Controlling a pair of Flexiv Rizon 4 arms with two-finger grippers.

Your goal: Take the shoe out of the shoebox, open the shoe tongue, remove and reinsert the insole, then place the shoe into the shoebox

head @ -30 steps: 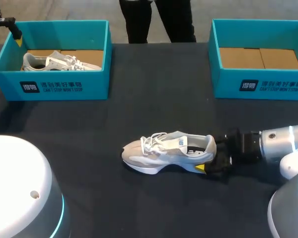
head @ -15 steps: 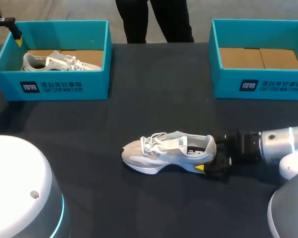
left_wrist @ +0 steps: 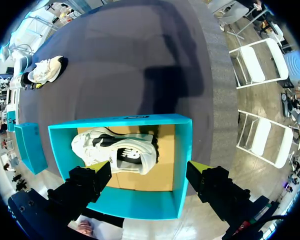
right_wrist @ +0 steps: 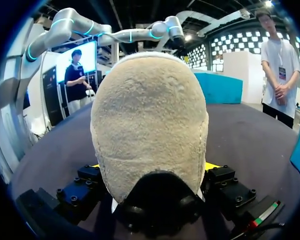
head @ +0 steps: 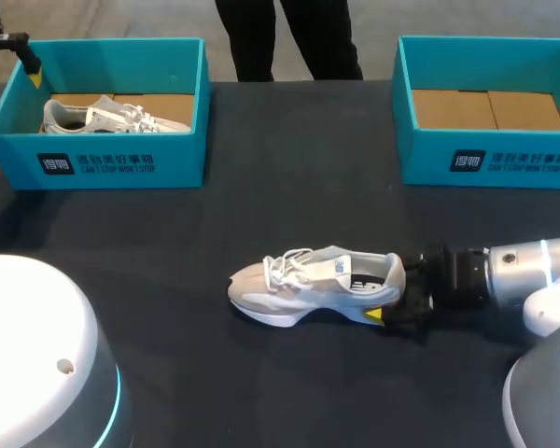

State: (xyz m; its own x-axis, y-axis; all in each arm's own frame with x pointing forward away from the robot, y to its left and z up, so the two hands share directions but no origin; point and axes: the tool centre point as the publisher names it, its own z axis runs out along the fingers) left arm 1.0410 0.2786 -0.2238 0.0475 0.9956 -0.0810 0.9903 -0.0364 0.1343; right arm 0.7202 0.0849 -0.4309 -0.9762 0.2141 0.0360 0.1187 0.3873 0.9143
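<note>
A white and beige shoe [head: 308, 285] stands on its sole on the dark table, toe to the left. My right gripper [head: 392, 291] is at its heel, open. In the right wrist view the fuzzy heel [right_wrist: 150, 125] fills the space between the fingers of that gripper [right_wrist: 152, 167]. My left gripper [left_wrist: 150, 170] hangs open above the left teal shoebox [left_wrist: 182, 165], which holds a second white shoe [left_wrist: 115, 155]. In the head view only a bit of the left gripper [head: 23, 51] shows at the box's far left corner.
The left shoebox [head: 121, 163] stands at the back left and an empty teal shoebox [head: 485, 159] at the back right. My arms' white bases [head: 37, 355] take up the near corners. Bare tablecloth lies between the boxes and around the shoe.
My right arm has edged slightly to the left against the heel. The shoe and the left arm have stayed where they were.
</note>
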